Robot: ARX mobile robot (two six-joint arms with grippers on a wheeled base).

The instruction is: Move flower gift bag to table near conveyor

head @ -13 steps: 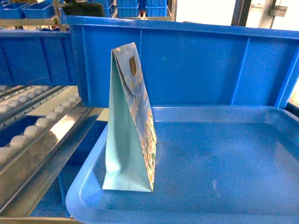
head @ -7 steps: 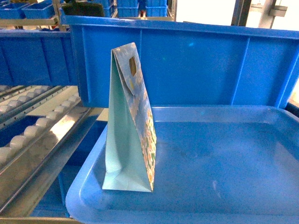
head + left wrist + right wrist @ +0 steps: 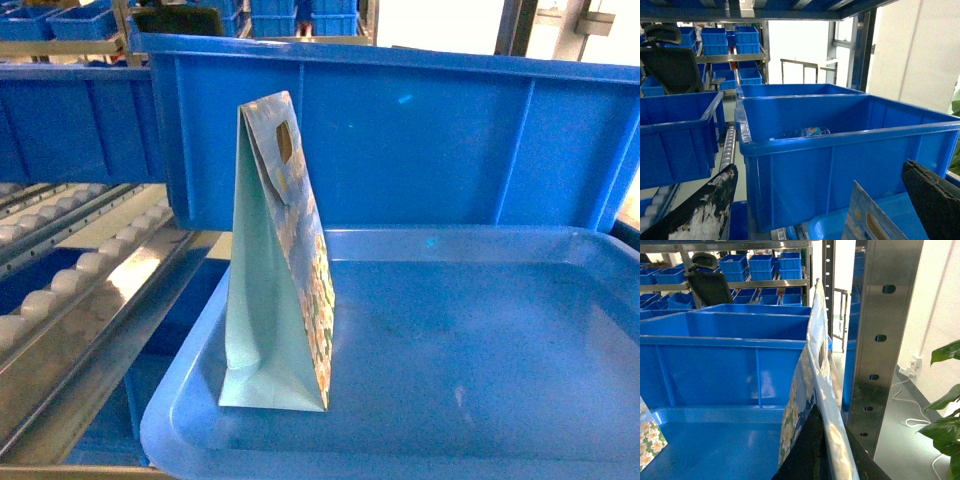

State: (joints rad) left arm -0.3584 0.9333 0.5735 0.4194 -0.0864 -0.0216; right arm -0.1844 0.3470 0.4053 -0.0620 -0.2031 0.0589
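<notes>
No readable text, label, brand or number shows in any view.

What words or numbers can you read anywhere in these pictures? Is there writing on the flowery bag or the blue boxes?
None can be read.
The flower gift bag shows only printed flowers and its handle hole, no words.
The blue bin and the blue tray are plain, with no labels showing.
A small colourful item inside the bin may carry print, but it is too small and blurred to read.
</notes>
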